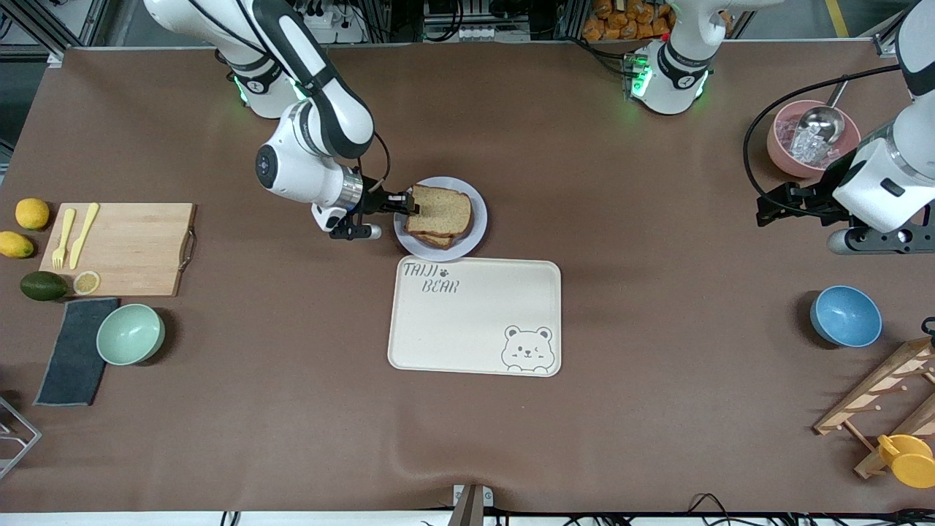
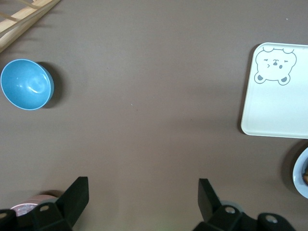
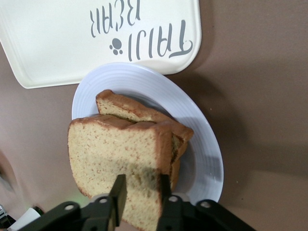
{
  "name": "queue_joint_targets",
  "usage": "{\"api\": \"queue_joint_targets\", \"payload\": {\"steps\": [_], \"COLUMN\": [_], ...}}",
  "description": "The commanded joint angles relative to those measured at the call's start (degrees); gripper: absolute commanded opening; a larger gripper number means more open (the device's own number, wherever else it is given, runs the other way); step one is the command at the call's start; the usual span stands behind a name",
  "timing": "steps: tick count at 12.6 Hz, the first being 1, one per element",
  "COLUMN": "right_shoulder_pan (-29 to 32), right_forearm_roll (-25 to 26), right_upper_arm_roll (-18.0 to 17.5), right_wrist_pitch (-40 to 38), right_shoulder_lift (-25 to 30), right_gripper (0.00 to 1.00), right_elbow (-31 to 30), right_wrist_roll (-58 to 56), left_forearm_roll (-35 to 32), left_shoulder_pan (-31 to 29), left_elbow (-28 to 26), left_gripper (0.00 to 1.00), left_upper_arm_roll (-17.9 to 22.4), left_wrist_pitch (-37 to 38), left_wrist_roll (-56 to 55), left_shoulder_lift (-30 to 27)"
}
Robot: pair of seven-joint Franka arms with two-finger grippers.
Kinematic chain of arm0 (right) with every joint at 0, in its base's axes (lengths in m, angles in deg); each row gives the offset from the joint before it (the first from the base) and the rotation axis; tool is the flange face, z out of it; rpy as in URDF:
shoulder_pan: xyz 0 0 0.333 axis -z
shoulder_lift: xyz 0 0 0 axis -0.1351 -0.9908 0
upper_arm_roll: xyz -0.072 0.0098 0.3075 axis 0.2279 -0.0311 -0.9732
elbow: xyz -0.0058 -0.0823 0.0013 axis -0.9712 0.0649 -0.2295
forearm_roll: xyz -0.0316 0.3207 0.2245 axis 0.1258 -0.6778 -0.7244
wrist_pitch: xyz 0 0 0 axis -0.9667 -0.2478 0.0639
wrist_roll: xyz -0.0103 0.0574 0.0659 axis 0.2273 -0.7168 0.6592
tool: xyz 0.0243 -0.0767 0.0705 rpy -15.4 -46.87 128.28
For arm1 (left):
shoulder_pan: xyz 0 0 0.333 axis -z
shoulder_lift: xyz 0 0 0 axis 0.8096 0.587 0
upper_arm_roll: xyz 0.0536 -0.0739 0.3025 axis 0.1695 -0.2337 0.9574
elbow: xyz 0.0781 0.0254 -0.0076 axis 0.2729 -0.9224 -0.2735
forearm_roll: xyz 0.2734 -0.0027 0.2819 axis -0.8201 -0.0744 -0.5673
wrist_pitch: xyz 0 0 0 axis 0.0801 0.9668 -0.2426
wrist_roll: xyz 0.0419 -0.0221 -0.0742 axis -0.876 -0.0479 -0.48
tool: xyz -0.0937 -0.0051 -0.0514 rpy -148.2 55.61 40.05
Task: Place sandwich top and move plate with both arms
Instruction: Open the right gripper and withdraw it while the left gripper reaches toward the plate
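Toward the right arm's end of the table lie a wooden cutting board (image 1: 120, 248) and a mint-green bowl (image 1: 131, 334), the bowl nearer the front camera than the board. The right gripper (image 1: 404, 204) is at the edge of the plate (image 1: 476, 219), its fingers (image 3: 119, 192) narrowly parted above one end of the sandwich top (image 1: 440, 210) — the slice lies beneath them, resting on the lower bread on the plate. Whether the fingers actually press the bread cannot be told. The plate stands at the table's middle, just beside the cream bear-print tray (image 1: 475, 321), which lies nearer the front camera. Toward the left arm's end, the left gripper (image 1: 774, 208) waits above bare table near a pink bowl (image 1: 785, 150) holding a metal scoop — its jaws wide and holding nothing. A blue bowl (image 1: 846, 315) sits nearer the front camera than that gripper's spot.
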Motion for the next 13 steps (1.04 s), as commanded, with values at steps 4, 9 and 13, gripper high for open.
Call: {"api": "queue_joint_targets", "payload": {"steps": [4, 9, 13], "right_shoulder_pan": [0.1, 0.2, 0.3], "right_forearm_roll": [-1.4, 3.1, 13.1], "right_upper_arm_roll": [0.6, 5.3, 15.2], "right_wrist_pitch": [0.0, -0.5, -13.0], "right_shoulder_lift": [2.2, 2.6, 2.1], "right_gripper": [0.68, 1.00, 1.00], "right_elbow": [-0.6, 0.5, 6.6], "right_wrist_roll": [1.9, 2.7, 2.8], "left_forearm_roll": [1.0, 6.4, 15.4], "left_shoulder_pan": [0.0, -1.1, -1.0], "left_elbow": [0.1, -0.6, -5.2], "left_gripper": [1.00, 1.00, 1.00], "left_upper_arm_roll": [-0.1, -0.3, -0.3], "left_wrist_pitch": [-0.5, -1.2, -5.8], "left_wrist_roll": [0.3, 0.9, 1.3], "left_shoulder_lift": [0.3, 2.3, 4.1]}}
